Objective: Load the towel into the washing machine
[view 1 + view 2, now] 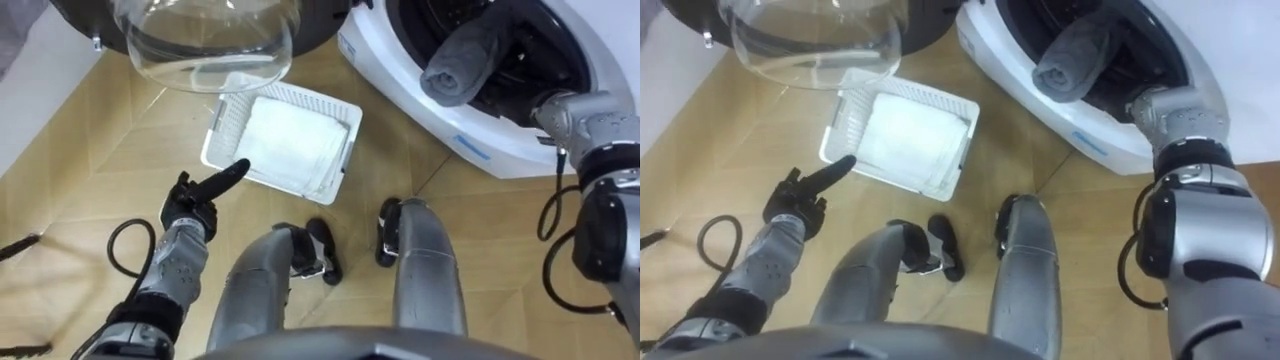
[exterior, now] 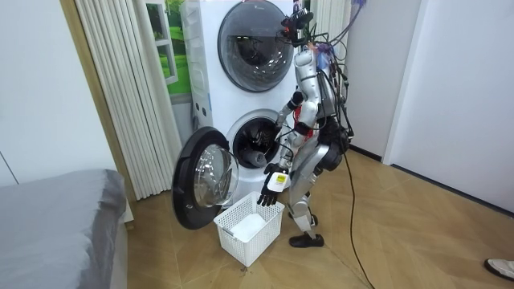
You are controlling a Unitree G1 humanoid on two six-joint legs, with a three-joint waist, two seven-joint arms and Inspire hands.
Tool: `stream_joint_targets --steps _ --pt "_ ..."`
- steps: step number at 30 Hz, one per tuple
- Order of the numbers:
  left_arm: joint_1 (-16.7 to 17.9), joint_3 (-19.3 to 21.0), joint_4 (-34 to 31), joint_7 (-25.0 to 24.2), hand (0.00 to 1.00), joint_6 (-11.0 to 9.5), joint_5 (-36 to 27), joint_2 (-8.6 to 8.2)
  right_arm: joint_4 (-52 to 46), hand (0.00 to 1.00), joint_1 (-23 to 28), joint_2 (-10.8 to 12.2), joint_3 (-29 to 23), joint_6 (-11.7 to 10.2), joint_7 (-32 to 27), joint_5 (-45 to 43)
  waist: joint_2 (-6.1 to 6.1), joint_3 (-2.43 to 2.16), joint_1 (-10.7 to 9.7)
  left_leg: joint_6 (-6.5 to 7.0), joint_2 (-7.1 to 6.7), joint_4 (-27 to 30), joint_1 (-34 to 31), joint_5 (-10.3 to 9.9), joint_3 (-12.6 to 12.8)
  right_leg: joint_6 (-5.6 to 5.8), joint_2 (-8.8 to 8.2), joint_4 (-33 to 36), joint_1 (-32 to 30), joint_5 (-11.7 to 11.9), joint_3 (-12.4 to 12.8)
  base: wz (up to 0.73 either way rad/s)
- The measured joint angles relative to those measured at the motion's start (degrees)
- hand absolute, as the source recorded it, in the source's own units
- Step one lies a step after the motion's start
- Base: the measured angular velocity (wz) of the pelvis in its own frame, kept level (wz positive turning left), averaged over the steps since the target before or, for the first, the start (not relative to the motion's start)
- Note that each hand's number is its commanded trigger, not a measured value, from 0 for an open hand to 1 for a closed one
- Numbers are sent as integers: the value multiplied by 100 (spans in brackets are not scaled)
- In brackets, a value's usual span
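Bright, even indoor light filled the scene. Pale reflections streaked the glass door (image 1: 205, 45), and the white basket (image 1: 300, 97) looked nearly washed out. The drum of the washing machine (image 1: 400, 75) lay dark. Shadows on the wooden floor (image 1: 90, 170) were soft and faint.

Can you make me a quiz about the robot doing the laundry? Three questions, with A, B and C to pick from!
1. Where is the grey rolled towel?
A. in the basket
B. in the washing machine's drum opening
C. on a chair

2. What colour is the basket on the floor?
A. white
B. red
C. blue

3. How is the lower door of the machine?
A. shut
B. open
C. taken off

Answers:
1 B, because the towel lies in the round drum mouth.
2 A, because its lattice walls are white, like the folded cloth inside it.
3 B, because the glass door is swung out to the side, next to the basket.
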Motion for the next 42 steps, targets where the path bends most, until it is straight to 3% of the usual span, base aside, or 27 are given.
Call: stream_joint_targets --steps 3,5,7,11,14,16,19,22,25,27,29,34,42 --pt "161 -81 409 -194 0 -5 438 102 -4 0 501 -1 40 -240 562 -202 81 -7 188 -53 7 -313 352 22 -14 48 105 -313 358 39 -18 -7" --pt "301 -96 640 -304 0 -4 776 230 26 0 879 1 94 -276 908 -636 128 -18 204 -108 5 -539 557 58 -110 55 156 -571 631 61 -126 5" --pt "370 -82 1023 -401 0 1 998 381 219 0 1364 2 312 -395 1262 -1256 109 -33 313 -173 13 -833 885 96 -171 63 228 -857 988 65 -212 4" --pt "504 3 1344 -473 0 7 1303 435 237 0 2027 101 499 -638 1626 -2517 114 -43 307 -263 15 -1133 1315 150 -289 73 309 -1175 1474 71 -309 5" --pt "559 -35 1553 -576 0 7 1669 487 290 0 2523 280 735 -840 1679 -3298 28 -144 309 -313 77 -1312 1612 180 -322 81 429 -1554 1864 79 -388 -8" --pt "611 -36 1724 -597 0 -1 2016 490 446 0 2932 381 980 -893 1807 -3972 -20 -207 318 -417 163 -1617 1976 241 -328 64 597 -2004 2291 216 -414 -17" --pt "837 -36 1776 -645 0 -11 2231 486 499 0 3367 563 1088 -939 1897 -4735 -57 -245 274 -493 217 -1933 2415 287 -366 46 743 -2420 2778 304 -430 -13" --pt "966 -23 1805 -723 0 -26 2428 480 648 0 3700 661 1132 -978 2057 -5185 -59 -244 240 -577 226 -2204 2770 337 -389 26 811 -2644 3128 324 -463 1" --pt "1097 30 1822 -751 0 -25 2486 475 679 0 3857 712 1131 -979 2102 -5597 -68 -236 251 -624 235 -2415 3012 368 -377 9 869 -2735 3295 343 -439 -6" --pt "1157 197 1881 -832 0 -19 2498 474 684 0 3876 756 1132 -979 2101 -5800 -115 -186 262 -663 238 -2524 3191 396 -372 -6 897 -2810 3447 351 -438 -5" --pt "1282 307 1873 -833 0 -14 2506 464 700 0 3906 830 1138 -976 2103 -5832 -148 -180 245 -689 252 -2618 3360 415 -405 -26 940 -2942 3654 366 -455 5" --pt "1567 411 1788 -814 0 217 2557 453 740 0 3909 927 1208 -854 2121 -5945 -249 -226 255 -707 280 -2676 3536 424 -464 -26 1008 -3128 3905 389 -472 6" --pt "1584 773 1731 -817 0 506 3206 397 750 0 3890 955 1211 -681 2426 -6486 -305 -216 314 -752 316 -2877 3980 450 -469 -30 1098 -3485 4448 476 -511 0"
